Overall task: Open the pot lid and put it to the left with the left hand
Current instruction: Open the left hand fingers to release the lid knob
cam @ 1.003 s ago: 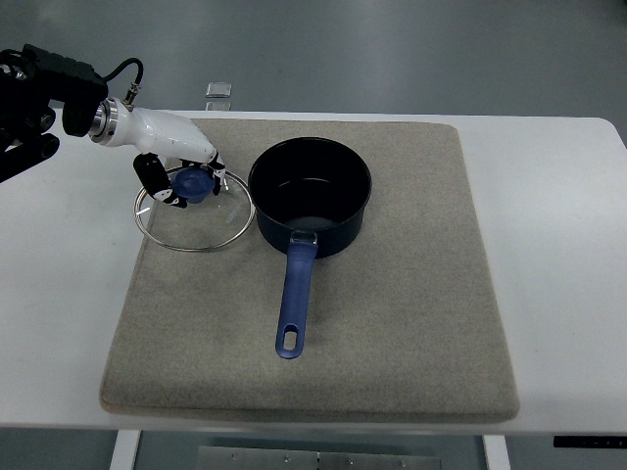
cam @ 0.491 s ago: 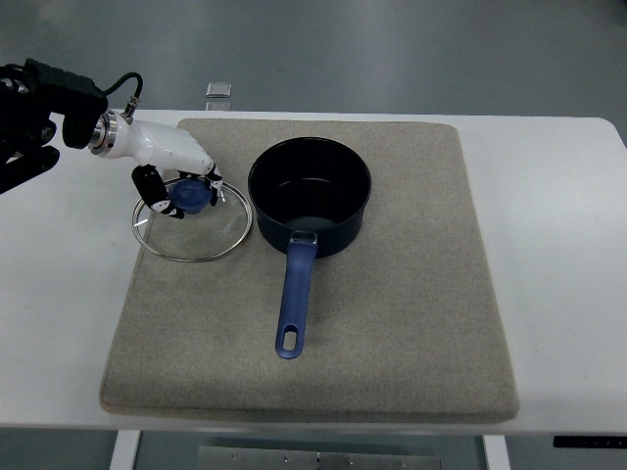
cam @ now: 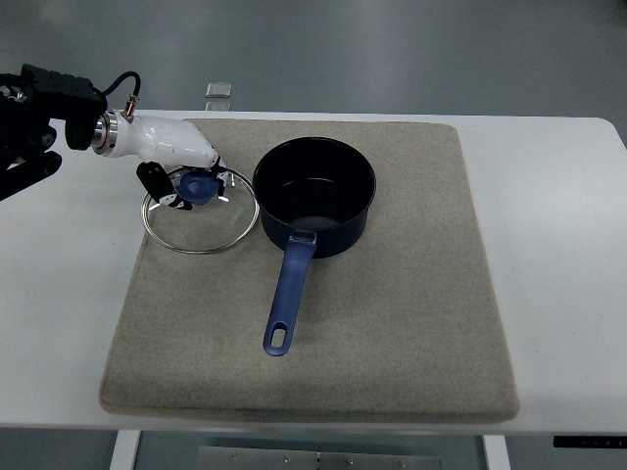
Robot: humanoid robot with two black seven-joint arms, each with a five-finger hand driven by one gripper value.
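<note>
A glass pot lid (cam: 203, 227) with a metal rim and a blue knob (cam: 199, 186) lies on the grey mat (cam: 392, 323), left of the pot. Its right edge touches the pot wall. My left hand (cam: 194, 189), white with dark fingers, comes in from the upper left and is shut on the lid's knob. The dark blue pot (cam: 315, 192) stands uncovered in the mat's upper middle. Its blue handle (cam: 291, 289) points toward the front and slightly left. The right arm does not show.
The mat covers most of the white table (cam: 558, 245). A small clear object (cam: 219, 91) lies at the table's back edge behind the mat. My dark left forearm (cam: 39, 108) hangs over the table's left rear corner.
The lid and my left hand shifted right against the pot. The pot slid slightly right, and its handle tip swung toward the left.
</note>
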